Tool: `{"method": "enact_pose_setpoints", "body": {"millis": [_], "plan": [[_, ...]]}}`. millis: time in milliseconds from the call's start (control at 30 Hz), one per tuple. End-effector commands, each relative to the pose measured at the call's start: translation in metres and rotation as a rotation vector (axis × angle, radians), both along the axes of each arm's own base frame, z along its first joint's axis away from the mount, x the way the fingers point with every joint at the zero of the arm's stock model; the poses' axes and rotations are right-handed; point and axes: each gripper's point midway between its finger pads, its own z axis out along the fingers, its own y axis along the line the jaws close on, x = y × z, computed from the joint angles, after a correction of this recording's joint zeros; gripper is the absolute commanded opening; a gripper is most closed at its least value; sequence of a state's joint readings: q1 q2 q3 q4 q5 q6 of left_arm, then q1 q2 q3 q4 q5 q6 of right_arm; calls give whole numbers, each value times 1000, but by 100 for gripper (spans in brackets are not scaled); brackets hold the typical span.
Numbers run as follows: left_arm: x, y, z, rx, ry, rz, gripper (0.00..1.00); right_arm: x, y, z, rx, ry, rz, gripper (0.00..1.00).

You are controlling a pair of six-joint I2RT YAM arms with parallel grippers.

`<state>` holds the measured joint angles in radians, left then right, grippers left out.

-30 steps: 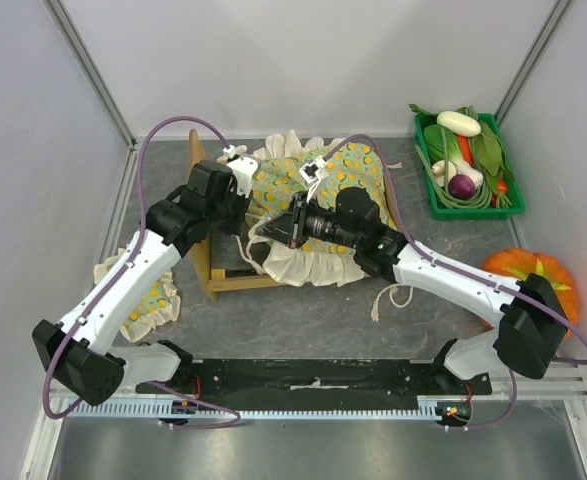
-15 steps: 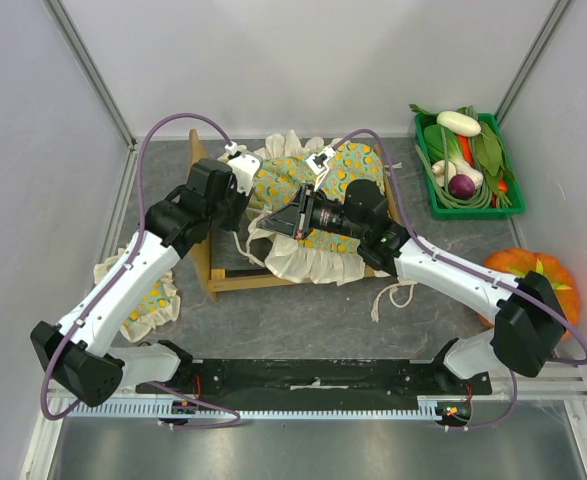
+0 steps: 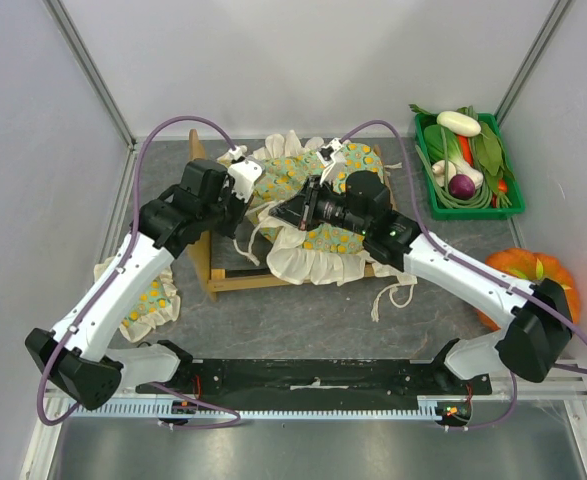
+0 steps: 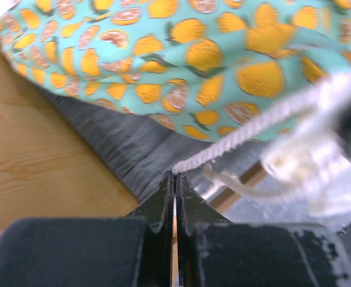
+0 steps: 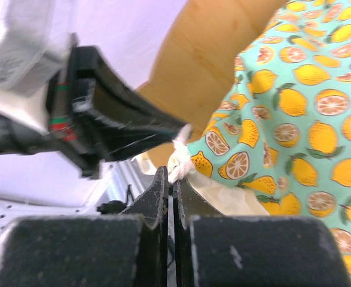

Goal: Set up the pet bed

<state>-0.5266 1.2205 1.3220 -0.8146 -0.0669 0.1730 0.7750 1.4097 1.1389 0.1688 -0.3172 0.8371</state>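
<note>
Pet bed (image 3: 229, 264) left of vegetable crate (image 3: 463, 211), frilled cushion (image 3: 278, 185) lying on it. Left pincer (image 4: 175, 176), right pincer (image 5: 171, 173) each pinching white tie cord (image 4: 253, 128). Bed likely light, rigid wood; grip side rail (image 3: 263, 281) or headboard (image 3: 196, 155).

Both arms same build: left arm (image 3: 123, 280) and right arm (image 3: 463, 280) have white link shells with chunky black joint housings. One purple cable (image 3: 176, 121) per arm, looping from base end to wrist. White camera bracket (image 3: 243, 172) at each wrist. Bases bolt to a black mounting plate (image 3: 313, 375), with a white slotted rail (image 3: 273, 410) along its near edge. Left fingers (image 4: 160, 203) and right fingers (image 5: 157, 203) are matte black, tapered and scuffed with pale scratches.
</note>
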Motion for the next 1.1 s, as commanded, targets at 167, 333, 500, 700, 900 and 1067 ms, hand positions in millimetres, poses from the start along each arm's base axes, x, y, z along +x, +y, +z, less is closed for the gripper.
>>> {"method": "enact_pose_setpoints", "body": {"millis": [167, 333, 500, 700, 900, 1067], "plan": [[-27, -26, 29, -123, 70, -154, 2, 15, -22, 10, -137, -95, -117, 0], [7, 22, 9, 136, 5, 52, 2, -7, -7, 35, -26, -114, 27, 0], [4, 22, -5, 177, 90, 51, 2, -7, -11, 48, 19, -114, 3, 0], [11, 59, -9, 309, 44, 252, 2, 3, -22, 37, -40, -97, -75, 0], [-23, -32, 63, -196, 44, -143, 2, 0, -12, 28, -58, -85, -16, 0], [-28, -40, 69, -244, 88, -152, 2, 0, -9, 23, -55, -61, -6, 0]]}}
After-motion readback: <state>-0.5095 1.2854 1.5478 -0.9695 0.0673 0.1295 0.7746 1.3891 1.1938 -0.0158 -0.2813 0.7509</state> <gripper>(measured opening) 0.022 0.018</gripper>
